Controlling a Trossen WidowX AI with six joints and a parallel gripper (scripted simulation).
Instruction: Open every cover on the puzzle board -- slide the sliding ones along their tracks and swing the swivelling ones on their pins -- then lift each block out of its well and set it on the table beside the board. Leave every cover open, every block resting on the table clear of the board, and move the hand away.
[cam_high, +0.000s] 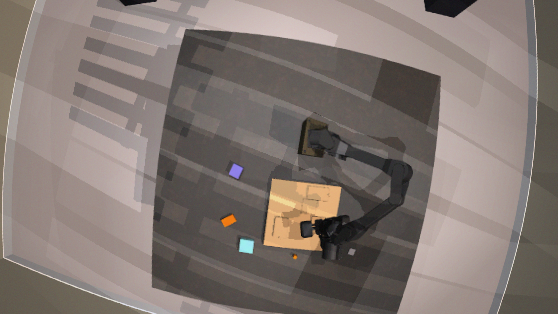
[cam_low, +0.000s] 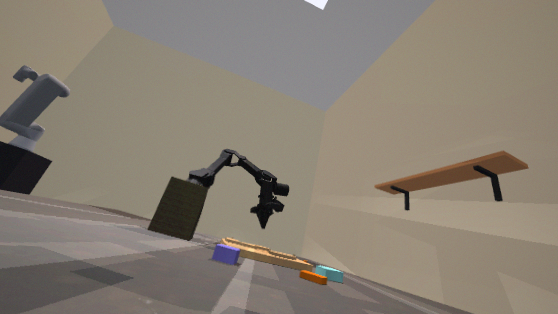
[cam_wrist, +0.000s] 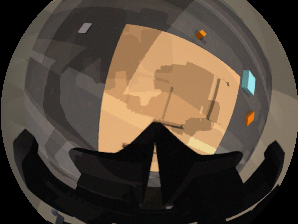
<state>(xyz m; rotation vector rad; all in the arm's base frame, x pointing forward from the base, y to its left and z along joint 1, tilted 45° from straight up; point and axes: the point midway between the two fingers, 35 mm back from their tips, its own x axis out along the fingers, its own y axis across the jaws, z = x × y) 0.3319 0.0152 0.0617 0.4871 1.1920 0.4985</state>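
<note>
Your end effector (cam_high: 306, 229) (cam_low: 263, 226) (cam_wrist: 156, 125), clenched on nothing, hangs above the puzzle board (cam_high: 281, 196) (cam_low: 287, 261) (cam_wrist: 116, 117), which lies flat on the worktop. Lowering it shut, misjudging height, could jam the fingertips against a cover.

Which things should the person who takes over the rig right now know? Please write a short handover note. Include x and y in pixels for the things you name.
Hand (cam_high: 306, 229) (cam_low: 263, 227) (cam_wrist: 156, 125): shut, nothing in it, hanging above the puzzle board (cam_high: 293, 239) (cam_low: 280, 259) (cam_wrist: 114, 120).
Pieces: purple block (cam_high: 236, 171) (cam_low: 226, 254), larger orange block (cam_high: 228, 220) (cam_low: 313, 277) (cam_wrist: 250, 118) and light blue block (cam_high: 246, 246) (cam_low: 329, 273) (cam_wrist: 248, 82) are on the table, off the board.
Done: these three are outside the board.
Left: check the covers and wells, whose state I cannot tell; then move the hand away.
</note>
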